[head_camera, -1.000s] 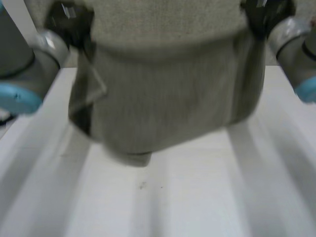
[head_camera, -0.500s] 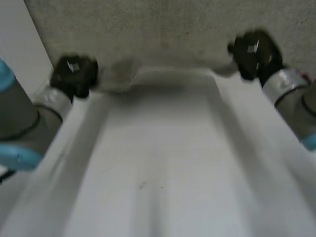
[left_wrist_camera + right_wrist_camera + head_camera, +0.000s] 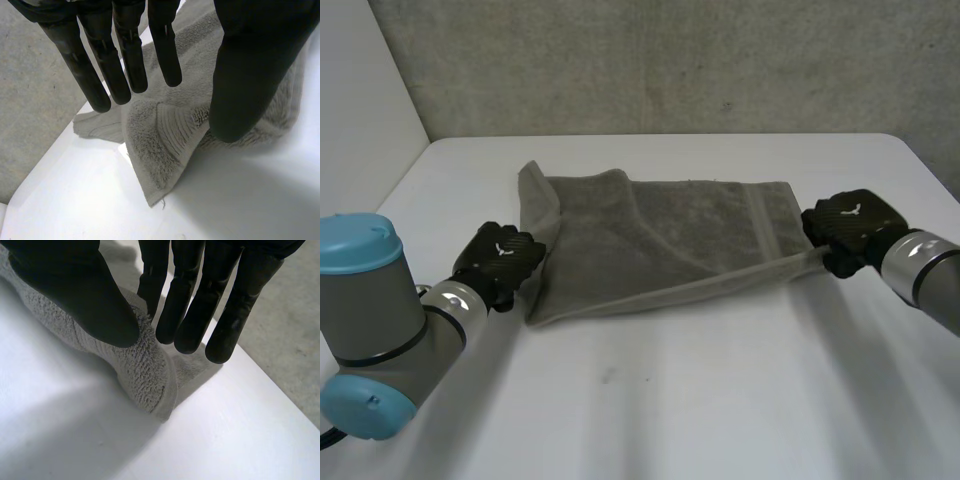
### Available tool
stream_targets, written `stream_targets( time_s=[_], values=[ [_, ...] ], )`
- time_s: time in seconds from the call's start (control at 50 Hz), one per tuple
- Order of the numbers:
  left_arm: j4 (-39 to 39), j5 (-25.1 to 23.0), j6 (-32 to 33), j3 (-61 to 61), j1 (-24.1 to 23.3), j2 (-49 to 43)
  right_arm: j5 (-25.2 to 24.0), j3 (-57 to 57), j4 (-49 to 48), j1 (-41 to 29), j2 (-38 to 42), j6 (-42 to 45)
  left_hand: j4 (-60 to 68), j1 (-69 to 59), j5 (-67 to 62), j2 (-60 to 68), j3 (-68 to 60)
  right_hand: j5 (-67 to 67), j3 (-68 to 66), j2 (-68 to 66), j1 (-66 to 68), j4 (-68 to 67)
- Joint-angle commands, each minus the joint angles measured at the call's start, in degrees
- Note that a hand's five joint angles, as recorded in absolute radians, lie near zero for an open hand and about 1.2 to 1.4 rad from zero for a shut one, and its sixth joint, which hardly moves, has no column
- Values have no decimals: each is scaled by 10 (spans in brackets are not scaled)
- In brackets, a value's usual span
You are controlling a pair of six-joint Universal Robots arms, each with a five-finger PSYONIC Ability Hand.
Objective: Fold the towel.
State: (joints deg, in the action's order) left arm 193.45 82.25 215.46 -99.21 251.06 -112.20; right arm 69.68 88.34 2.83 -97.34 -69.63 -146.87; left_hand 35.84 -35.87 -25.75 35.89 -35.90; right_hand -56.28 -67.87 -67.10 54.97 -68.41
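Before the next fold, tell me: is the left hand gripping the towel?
No: the left hand keeps its fingers straight, apart from the thumb, above the towel, which lies on the table.

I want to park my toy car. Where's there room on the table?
The biggest bare patch of table is nearer than the towel, between the left arm and right arm. A narrower strip runs behind the towel, by the far edge. Crowded: the towel's ends, where the left hand and right hand sit.

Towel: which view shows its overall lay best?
The head view: the towel lies there, spread out on the table, but for its near right corner, held up in the right hand. The left wrist view gives one corner; the right wrist view, the bunched opposite end.
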Motion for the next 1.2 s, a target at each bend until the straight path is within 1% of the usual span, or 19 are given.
stream_targets(
  time_s=[0.02,0.12,0.22,0.4,0.5,0.54,0.56,0.58,0.6,0.76,0.9,0.96,0.98,1.0,1.02,1.04,1.06,1.08,1.2],
  values=[
    [8,-2,-3,2,0,-14,-31,-3,-1,40,-3,-104,1,-1,-2,1,-1,-137,-121,-129,250,-116],
    [9,-26,-16,3,0,-18,-37,2,-1,46,-2,-114,-64,65,64,-65,65,-137,-121,-129,250,-116],
    [15,-54,-26,8,2,-34,-38,3,-1,47,-1,-116,-61,61,60,-62,62,-137,-121,-129,250,-116],
    [48,-61,-24,31,2,-87,-38,8,-13,47,-1,-116,-46,46,45,-47,47,-137,-121,-129,250,-116],
    [52,-59,-20,53,3,-112,-37,11,-26,49,-2,-115,60,-60,-61,59,-59,-137,-121,-129,250,-116],
    [52,-56,-20,67,4,-113,-36,12,-29,50,-2,-115,278,-277,-278,277,-277,-137,-121,-129,250,-116],
    [52,-56,-20,67,4,-113,-34,13,-33,50,-2,-112,279,-278,-280,278,-278,-137,-121,-129,250,-116],
    [52,-55,-19,69,4,-107,-34,13,-33,50,-2,-112,397,-397,-398,396,-396,-137,-121,-129,250,-116],
    [51,-54,-19,69,6,-96,-32,12,-33,50,-2,-108,441,-441,-442,441,-441,-137,-121,-129,250,-116],
    [40,-38,-16,18,22,41,-31,4,-20,49,-5,-83,442,-441,-442,441,-441,-137,-121,-129,250,-116],
    [-7,-38,14,-46,28,148,-26,3,70,51,-43,55,442,-441,-442,441,-441,-137,-121,-129,250,-116],
    [-34,-43,29,-66,36,165,-27,4,88,52,-47,77,442,-441,-442,441,-441,-137,-121,-129,250,-116],
    [-40,-46,28,-74,37,163,-29,6,98,53,-49,83,367,-367,-368,366,-366,-137,-121,-129,250,-116],
    [-40,-46,28,-74,37,163,-28,6,100,52,-48,82,366,-366,-367,366,-366,-137,-121,-129,250,-116],
    [-41,-51,26,-79,36,161,-28,6,100,52,-48,82,216,-216,-217,216,-216,-137,-121,-129,250,-116],
    [-41,-51,26,-79,36,161,-28,8,99,51,-48,78,215,-214,-216,214,-214,-137,-121,-129,250,-116],
    [-40,-57,25,-84,36,153,-28,9,98,51,-47,76,63,-63,-64,63,-63,-137,-121,-129,250,-116],
    [-36,-67,20,-86,34,126,-28,9,98,51,-47,76,-13,14,12,-14,14,-137,-121,-129,250,-116],
    [-15,-115,-4,-62,27,29,-30,11,76,49,-36,51,-22,23,22,-23,23,-137,-121,-129,250,-116]
  ],
)
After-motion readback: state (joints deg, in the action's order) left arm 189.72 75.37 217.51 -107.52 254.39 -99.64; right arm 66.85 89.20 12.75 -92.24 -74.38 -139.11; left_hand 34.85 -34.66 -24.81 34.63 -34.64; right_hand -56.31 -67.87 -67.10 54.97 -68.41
